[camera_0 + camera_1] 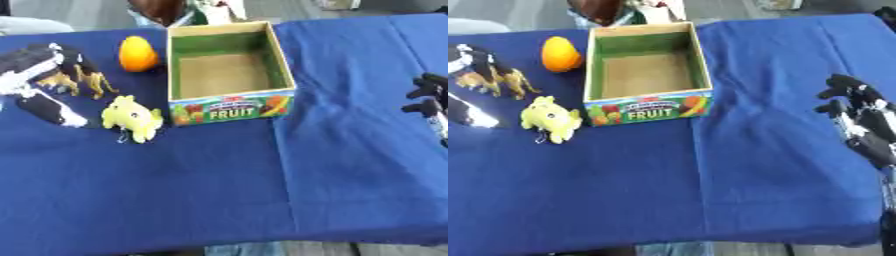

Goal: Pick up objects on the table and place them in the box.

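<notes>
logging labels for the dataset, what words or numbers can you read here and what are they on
"FRUIT": white capitals on the green front panel of the box.
A smaller line of text on a band just above it on the same panel: too blurred to read.
No other readable text or numbers in either view.

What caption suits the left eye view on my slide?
Left hand over a toy animal, beside the empty fruit box.
</notes>
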`<state>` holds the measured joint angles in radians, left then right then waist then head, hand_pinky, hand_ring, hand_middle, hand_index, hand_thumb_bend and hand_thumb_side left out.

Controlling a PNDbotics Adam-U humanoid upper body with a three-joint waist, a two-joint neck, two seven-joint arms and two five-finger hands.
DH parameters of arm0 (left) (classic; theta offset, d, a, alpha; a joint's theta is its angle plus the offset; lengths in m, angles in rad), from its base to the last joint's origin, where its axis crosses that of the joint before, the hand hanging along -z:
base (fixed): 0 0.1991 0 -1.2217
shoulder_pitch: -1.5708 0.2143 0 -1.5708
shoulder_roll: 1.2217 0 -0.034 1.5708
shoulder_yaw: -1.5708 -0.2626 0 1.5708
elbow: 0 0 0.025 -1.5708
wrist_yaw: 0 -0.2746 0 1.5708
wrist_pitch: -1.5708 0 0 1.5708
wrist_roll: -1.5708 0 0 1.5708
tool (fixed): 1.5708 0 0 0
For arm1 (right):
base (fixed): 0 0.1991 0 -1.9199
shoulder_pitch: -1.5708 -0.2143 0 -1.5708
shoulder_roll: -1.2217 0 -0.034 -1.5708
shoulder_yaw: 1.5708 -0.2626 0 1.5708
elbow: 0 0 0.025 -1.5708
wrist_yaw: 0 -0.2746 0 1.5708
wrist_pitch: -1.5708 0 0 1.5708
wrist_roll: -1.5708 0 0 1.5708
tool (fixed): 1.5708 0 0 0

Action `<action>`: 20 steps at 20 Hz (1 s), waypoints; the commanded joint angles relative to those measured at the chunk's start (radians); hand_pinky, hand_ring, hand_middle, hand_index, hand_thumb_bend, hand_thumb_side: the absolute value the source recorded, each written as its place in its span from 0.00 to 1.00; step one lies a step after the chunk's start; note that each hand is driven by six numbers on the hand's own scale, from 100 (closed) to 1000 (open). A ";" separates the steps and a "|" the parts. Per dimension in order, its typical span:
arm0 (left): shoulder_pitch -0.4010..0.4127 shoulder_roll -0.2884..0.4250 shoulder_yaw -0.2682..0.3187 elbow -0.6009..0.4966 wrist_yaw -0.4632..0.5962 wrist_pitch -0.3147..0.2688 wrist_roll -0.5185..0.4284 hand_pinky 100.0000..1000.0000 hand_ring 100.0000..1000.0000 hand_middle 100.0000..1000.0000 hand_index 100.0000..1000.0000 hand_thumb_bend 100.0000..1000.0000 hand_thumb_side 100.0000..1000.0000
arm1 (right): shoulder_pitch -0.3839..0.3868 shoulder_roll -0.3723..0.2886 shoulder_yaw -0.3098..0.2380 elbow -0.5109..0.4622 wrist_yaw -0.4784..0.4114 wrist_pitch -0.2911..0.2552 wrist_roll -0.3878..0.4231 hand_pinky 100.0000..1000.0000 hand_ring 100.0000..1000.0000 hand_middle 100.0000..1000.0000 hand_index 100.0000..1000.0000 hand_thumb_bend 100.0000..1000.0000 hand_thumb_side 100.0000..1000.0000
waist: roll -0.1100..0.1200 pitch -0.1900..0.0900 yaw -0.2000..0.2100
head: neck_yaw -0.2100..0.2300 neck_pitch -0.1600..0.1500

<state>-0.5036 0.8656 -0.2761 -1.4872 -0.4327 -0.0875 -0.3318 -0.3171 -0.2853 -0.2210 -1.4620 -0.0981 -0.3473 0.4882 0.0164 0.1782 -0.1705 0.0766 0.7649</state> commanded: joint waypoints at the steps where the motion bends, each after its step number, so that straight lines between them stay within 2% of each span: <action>1: -0.027 0.001 -0.002 0.016 -0.008 -0.014 -0.006 0.66 0.55 0.60 0.75 0.71 0.18 | -0.013 -0.012 -0.001 -0.014 0.000 0.000 0.004 0.67 1.00 0.61 0.90 0.00 0.32 | -0.001 -0.015 -0.002 | 0.006 0.005; 11: -0.049 -0.039 -0.029 0.080 -0.030 -0.039 -0.038 0.66 0.56 0.60 0.75 0.69 0.19 | -0.014 -0.009 0.001 -0.015 0.000 0.002 0.007 0.67 1.00 0.61 0.90 0.00 0.32 | 0.000 -0.011 -0.010 | 0.012 0.005; 20: -0.062 -0.063 -0.039 0.104 -0.045 -0.048 -0.020 0.66 0.55 0.59 0.75 0.65 0.20 | -0.016 -0.008 0.003 -0.015 0.001 0.002 0.010 0.67 1.00 0.61 0.90 0.00 0.33 | 0.002 -0.005 -0.015 | 0.016 0.005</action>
<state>-0.5472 0.7844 -0.3198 -1.3793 -0.4754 -0.1334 -0.3578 -0.3177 -0.2770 -0.2168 -1.4620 -0.0982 -0.3446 0.4953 0.0182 0.1855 -0.1848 0.0873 0.7649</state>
